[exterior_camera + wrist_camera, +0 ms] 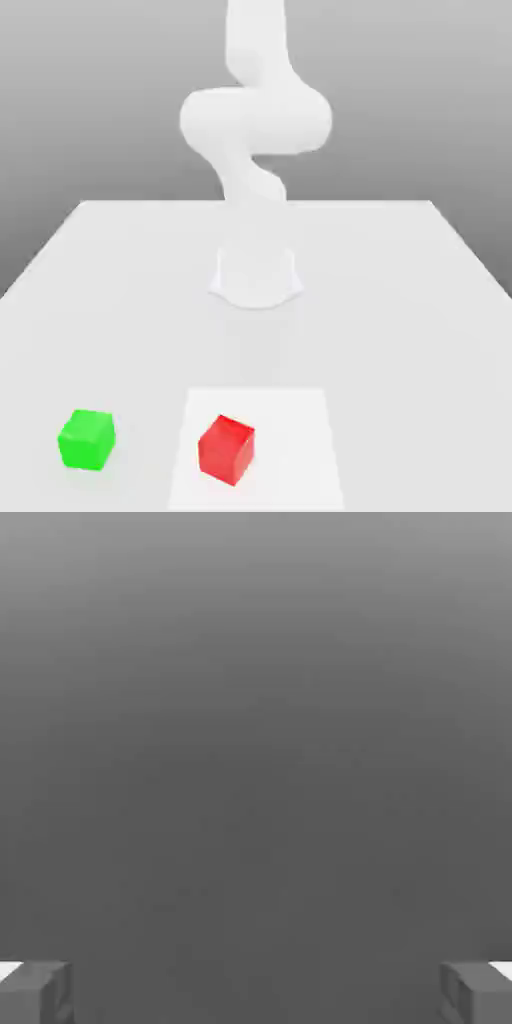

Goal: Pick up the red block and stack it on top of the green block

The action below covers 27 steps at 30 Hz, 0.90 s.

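The red block point(226, 450) is a small bright-red cube near the table's front edge, slightly turned, resting on a lighter square patch point(300, 440). The green block point(87, 438) is a cube of about the same size, standing to the exterior view's left of the red one with a clear gap between them. In the hand view my gripper point(256, 994) is open, its two grey fingertips point(36, 994) spread far apart with nothing between them and plain grey background behind.
The white arm point(255, 120) rises from its round base point(256, 276) at the middle of the pale table point(400, 300) and bends up out of the picture. Both blocks lie well in front of the base.
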### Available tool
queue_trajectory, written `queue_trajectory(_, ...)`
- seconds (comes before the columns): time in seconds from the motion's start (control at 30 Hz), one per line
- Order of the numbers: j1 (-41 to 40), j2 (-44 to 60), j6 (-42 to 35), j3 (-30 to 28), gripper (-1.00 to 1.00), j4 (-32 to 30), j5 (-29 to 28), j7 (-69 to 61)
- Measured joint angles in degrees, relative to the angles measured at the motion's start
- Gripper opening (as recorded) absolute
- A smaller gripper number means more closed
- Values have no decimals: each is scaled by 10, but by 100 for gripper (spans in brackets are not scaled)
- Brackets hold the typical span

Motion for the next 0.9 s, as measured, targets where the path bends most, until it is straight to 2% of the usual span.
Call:
queue_trajectory(0.5,106,282,129,-125,0,-92,38,-378)
queue_trajectory(0.7,112,394,180,-138,0,-128,59,-532)
queue_trajectory(0.9,94,505,241,-126,0,-154,66,-650)
